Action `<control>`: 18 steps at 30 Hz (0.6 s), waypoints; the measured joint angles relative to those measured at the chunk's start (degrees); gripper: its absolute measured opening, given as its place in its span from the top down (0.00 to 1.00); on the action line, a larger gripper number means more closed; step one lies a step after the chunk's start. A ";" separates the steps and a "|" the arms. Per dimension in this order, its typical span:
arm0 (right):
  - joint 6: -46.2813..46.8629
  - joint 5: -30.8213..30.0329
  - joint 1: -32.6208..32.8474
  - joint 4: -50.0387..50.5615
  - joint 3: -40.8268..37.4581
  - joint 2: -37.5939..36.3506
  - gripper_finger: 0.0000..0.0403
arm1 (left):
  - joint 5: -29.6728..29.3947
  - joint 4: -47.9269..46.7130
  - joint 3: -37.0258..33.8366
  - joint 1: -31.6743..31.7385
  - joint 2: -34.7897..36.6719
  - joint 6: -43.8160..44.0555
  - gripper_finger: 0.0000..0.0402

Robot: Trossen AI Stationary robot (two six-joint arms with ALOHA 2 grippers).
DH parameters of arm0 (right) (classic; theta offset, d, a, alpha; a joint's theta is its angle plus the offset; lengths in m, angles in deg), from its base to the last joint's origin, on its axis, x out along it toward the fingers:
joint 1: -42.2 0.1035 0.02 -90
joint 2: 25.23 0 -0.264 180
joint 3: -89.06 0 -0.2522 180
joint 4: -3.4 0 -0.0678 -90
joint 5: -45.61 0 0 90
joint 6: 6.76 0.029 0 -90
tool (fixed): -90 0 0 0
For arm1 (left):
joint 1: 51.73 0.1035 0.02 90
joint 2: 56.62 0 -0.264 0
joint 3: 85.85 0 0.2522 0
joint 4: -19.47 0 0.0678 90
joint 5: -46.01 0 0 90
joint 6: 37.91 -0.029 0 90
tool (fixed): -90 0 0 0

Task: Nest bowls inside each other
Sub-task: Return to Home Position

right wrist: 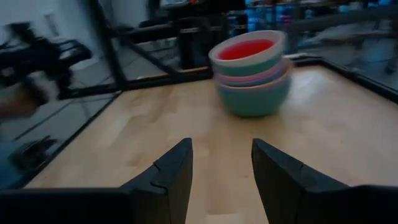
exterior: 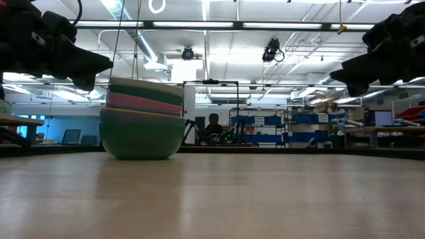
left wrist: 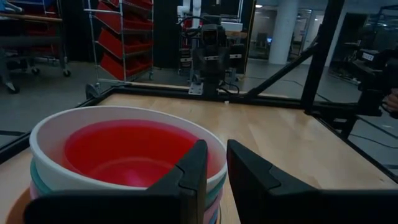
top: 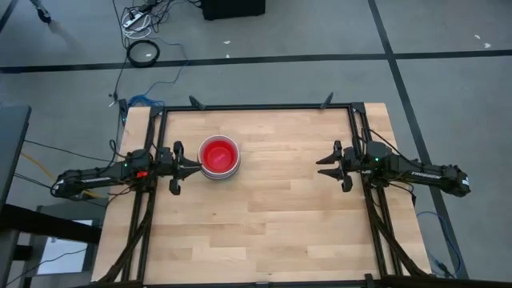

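The bowls stand as one nested stack (top: 219, 157) left of the table's middle. A sage-green bowl (exterior: 141, 136) is outermost and rests by its base on the wood. Pink (exterior: 143, 103), teal and white rims (left wrist: 124, 115) rise above it, and a red bowl (left wrist: 127, 149) lies innermost. My left gripper (left wrist: 216, 152) hangs level just left of the stack and above its rim, with a narrow gap between its fingers and nothing in it. My right gripper (right wrist: 221, 152) stands open and level near the table's right edge, pointing at the stack (right wrist: 252, 68) from far off.
Black frame rails (top: 256, 106) run along the table's far, left and right edges. Bare wood (top: 272, 216) lies between the two grippers and toward the near edge. A person (exterior: 214, 126) sits in the room beyond the table.
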 joint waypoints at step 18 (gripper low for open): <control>-5.11 13.39 0.05 -0.09 0.02 0.00 0.62 | 0.00 0.50 0.00 0.00 0.00 0.00 0.83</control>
